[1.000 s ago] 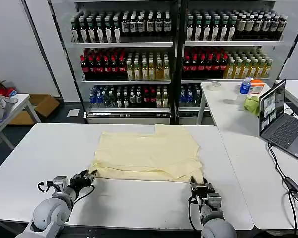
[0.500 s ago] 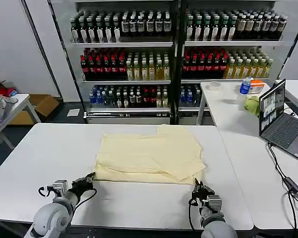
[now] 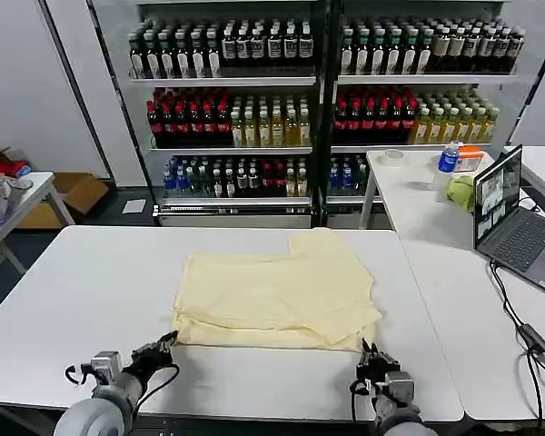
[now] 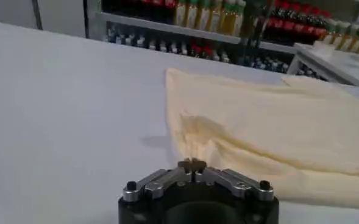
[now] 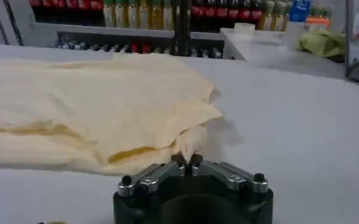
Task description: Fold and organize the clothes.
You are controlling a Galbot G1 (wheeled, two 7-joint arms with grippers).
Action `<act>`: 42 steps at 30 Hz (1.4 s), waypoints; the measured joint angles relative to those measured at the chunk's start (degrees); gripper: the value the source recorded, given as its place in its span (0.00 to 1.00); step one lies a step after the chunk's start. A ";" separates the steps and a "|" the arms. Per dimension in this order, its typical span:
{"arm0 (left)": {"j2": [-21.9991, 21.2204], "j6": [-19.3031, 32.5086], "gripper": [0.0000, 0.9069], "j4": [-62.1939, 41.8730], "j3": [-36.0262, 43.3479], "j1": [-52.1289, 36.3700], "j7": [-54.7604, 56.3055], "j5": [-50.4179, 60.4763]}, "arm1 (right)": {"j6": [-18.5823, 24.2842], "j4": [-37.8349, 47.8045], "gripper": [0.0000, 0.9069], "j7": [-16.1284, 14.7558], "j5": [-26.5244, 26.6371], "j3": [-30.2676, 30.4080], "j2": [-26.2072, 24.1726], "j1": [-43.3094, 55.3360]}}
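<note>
The left tool (image 3: 163,346) is seen low over the bench (image 3: 91,291) near its front edge, toward the front left corner, at the garment's near left corner and gripping it. In the left wrist view the left tool's (image 4: 193,164) fingers are brought together at their tips, with the garment's near left corner held between them. The right tool (image 3: 373,361) is placed close to the front edge as well, toward the front right corner, at the garment's near right corner and gripping it. In the right wrist view the right tool's (image 5: 187,163) fingertips are likewise pressed closed on the cloth's near right corner.

The pale cream-yellow garment (image 3: 277,289) is spread flat around the middle of the bench, somewhat nearer the back edge than the front. It is folded over itself: a doubled layer is shown along its near edge, and an upper flap is laid unevenly toward the right side, where a small pocket of fabric (image 5: 130,153) gapes open. A wrinkled fold (image 4: 194,131) is visible at the near left corner.
</note>
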State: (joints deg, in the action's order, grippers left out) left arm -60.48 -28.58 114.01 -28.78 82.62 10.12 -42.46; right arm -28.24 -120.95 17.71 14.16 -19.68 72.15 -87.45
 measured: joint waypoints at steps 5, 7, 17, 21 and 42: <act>-0.21 0.00 0.01 3.36 -1.83 4.06 0.16 0.08 | -0.09 -3.31 0.00 -0.25 -0.72 -0.57 -1.18 -3.64; -0.43 0.07 0.01 4.57 -2.59 5.75 0.18 0.27 | -0.10 -4.63 0.00 -0.36 -1.05 -0.66 -1.76 -5.18; -2.02 0.30 0.01 10.50 -6.79 15.27 0.24 1.00 | 0.05 -9.41 0.00 -0.46 -1.71 -1.37 -3.96 -11.91; -2.05 0.31 0.01 11.92 -8.73 18.49 0.42 1.23 | -0.16 -10.58 0.09 -0.62 -2.05 -1.28 -4.48 -13.94; -1.52 -0.74 1.00 14.31 -13.61 22.23 1.37 2.00 | -2.18 -17.44 1.00 -0.97 -2.78 -3.13 -6.09 -17.48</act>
State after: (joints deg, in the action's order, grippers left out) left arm -62.00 -29.32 128.32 -42.39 104.85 11.49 -40.47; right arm -30.42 -138.40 16.74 11.37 -22.81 66.05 -104.93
